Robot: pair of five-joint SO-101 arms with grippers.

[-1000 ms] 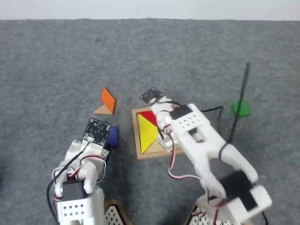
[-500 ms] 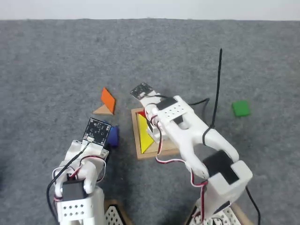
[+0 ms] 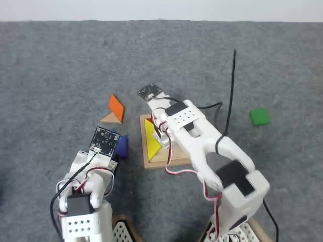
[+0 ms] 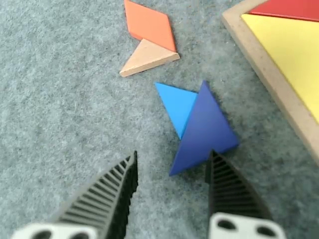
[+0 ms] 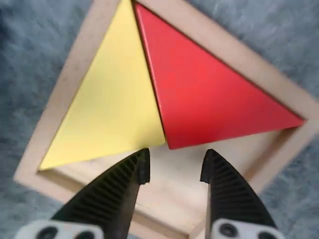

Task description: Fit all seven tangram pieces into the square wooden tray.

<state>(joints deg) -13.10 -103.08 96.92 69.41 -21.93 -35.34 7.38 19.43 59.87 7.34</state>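
Note:
The square wooden tray (image 3: 151, 160) holds a yellow triangle (image 3: 152, 142) and a red triangle (image 5: 204, 94) side by side. My right gripper (image 5: 175, 154) hangs open just above the tray's bare floor (image 5: 199, 186), close to where the two triangles meet. My left gripper (image 4: 172, 157) is open over a dark blue triangle (image 4: 202, 129) that overlaps a light blue triangle (image 4: 179, 102). Beyond them lie an orange parallelogram (image 4: 149, 24) and a tan triangle (image 4: 147, 57), touching. A green square (image 3: 259, 116) lies far right.
The right arm (image 3: 192, 126) covers most of the tray in the high view, and its black cable (image 3: 232, 91) rises behind it. The left arm (image 3: 86, 191) stands at the front left. Grey carpet stretches open at the back.
The right arm has swung left across the tray, from its right side to its left part. The tray appears slightly shifted left. The left arm has not moved.

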